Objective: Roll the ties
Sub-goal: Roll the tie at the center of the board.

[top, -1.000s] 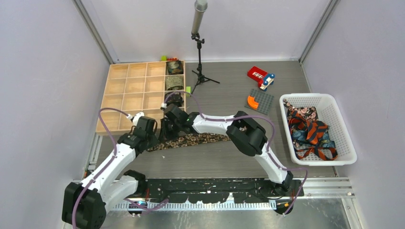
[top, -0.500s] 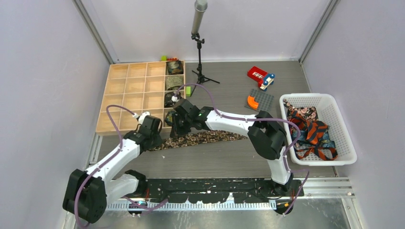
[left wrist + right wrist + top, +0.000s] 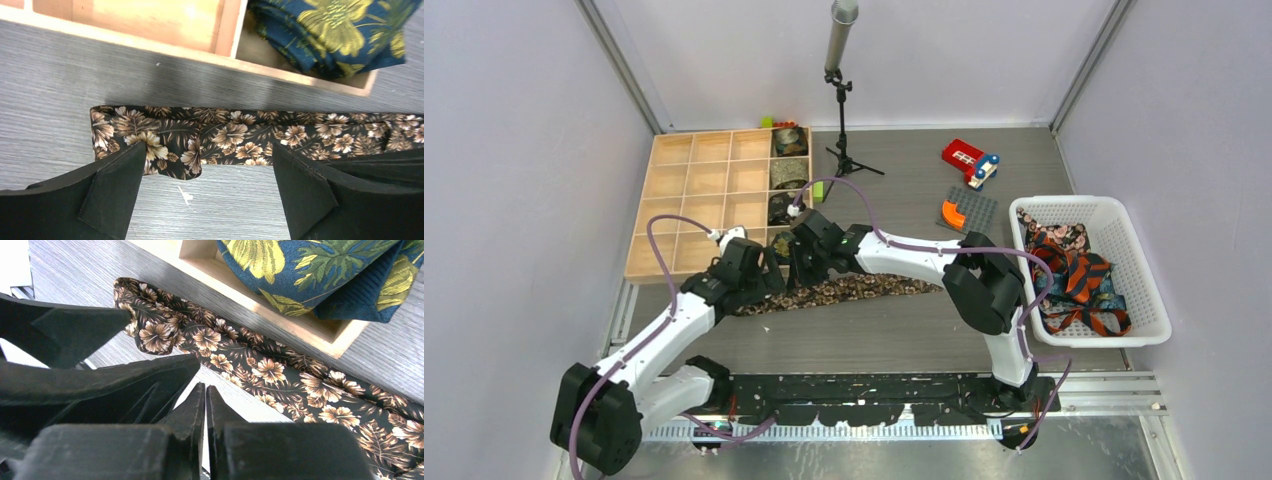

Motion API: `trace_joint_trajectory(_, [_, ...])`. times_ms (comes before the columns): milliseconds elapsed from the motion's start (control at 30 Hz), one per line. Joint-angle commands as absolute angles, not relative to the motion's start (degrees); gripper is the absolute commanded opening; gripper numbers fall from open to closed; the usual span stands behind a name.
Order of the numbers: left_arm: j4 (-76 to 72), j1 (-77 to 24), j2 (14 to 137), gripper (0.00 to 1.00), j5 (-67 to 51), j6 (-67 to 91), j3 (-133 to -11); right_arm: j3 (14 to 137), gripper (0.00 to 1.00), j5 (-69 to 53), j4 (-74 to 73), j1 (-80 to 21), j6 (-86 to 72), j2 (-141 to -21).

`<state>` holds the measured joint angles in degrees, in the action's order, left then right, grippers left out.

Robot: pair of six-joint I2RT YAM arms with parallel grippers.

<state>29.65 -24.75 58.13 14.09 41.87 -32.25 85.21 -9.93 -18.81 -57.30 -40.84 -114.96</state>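
One fold lies beside the tray (image 3: 150,45); left claw (image 3: 209,155) open, right claw (image 3: 206,390) shut, so the tie (image 3: 240,140) may unfold.

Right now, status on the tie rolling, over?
Left pincer open over brown leaf-print fabric tie, end folded once. Right pincer shut, empty. Tie otherwise flat, unrolled. Wooden compartment tray rim close alongside.

No legible text, label, brand, number or sign is present in any view. The red toy (image 3: 965,155) on the counter (image 3: 894,335) carries white marks (too small to resolve as characters).
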Motion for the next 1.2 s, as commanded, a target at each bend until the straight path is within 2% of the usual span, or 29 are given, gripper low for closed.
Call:
trace_joint_trajectory(0, [30.3, -25.05, 54.76, 1.0, 13.28, 40.03, -35.0, 86.66, 0.13, -9.97, -18.73, -57.29, -40.71, -111.41])
trace_joint_trajectory(233, [38.79, -24.98, 49.4, 1.0, 22.0, 42.1, -36.73, 89.22, 0.24, -11.2, -18.81, -57.71, -41.55, -112.35])
trace_joint_trajectory(467, [42.12, -23.83, 37.75, 1.0, 27.36, 50.86, -31.93, 94.5, 0.35, -12.08, -19.92, -58.85, -42.54, -115.81])
trace_joint_trajectory(600, [45.0, -19.21, 38.57, 0.99, 22.33, 51.3, -31.88, 98.49, 0.38, -10.86, -22.89, -60.07, -42.3, -118.89])
trace_joint_trajectory(767, [45.84, -12.18, 42.05, 0.92, 15.33, 50.66, -32.21, 103.87, 0.41, -8.76, -26.11, -61.44, -42.6, -123.61])
trace_joint_trajectory(1167, [47.08, -7.82, 38.19, 0.82, 17.3, 52.03, -31.81, 108.5, 0.39, -5.99, -28.18, -62.71, -44.37, -129.48])
